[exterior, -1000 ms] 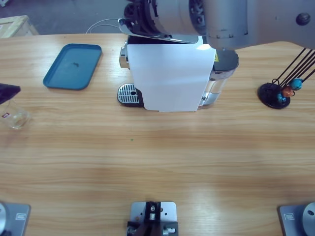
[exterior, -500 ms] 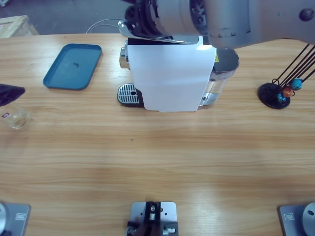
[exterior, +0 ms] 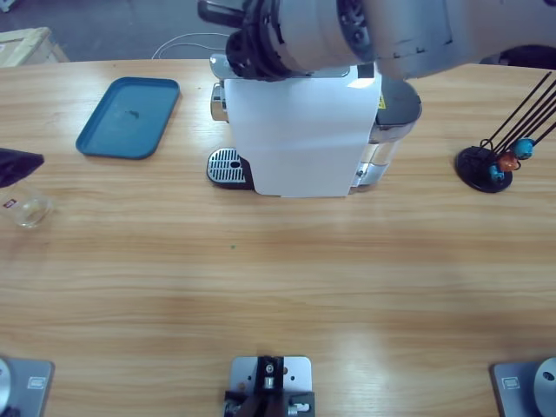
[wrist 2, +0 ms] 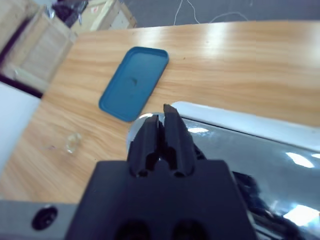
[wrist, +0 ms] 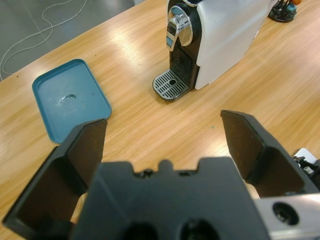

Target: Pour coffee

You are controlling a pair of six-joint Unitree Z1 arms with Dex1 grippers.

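A small clear glass cup (exterior: 26,208) stands near the table's left edge; it also shows small in the right wrist view (wrist 2: 73,142). I see no dark coffee in it. A dark tip of my left gripper (exterior: 16,164) pokes in just above the cup, and in its own view the left gripper (wrist: 160,150) is wide open and holds nothing. The white coffee machine (exterior: 295,135) stands at the back middle with its drip grate (exterior: 225,166) bare. My right gripper (wrist 2: 161,117) is shut, hovering over the machine's chrome lever (wrist 2: 260,150).
A blue tray (exterior: 129,116) lies left of the machine. A black capsule stand (exterior: 485,168) with orange and blue capsules sits at the right. The silver arm (exterior: 365,30) covers the machine's top. A white cable (exterior: 178,42) runs behind the table.
The arm over the machine has moved down over the machine's top, and the silver lever that jutted out beneath it no longer shows in the high view. The cup and left gripper stay put.
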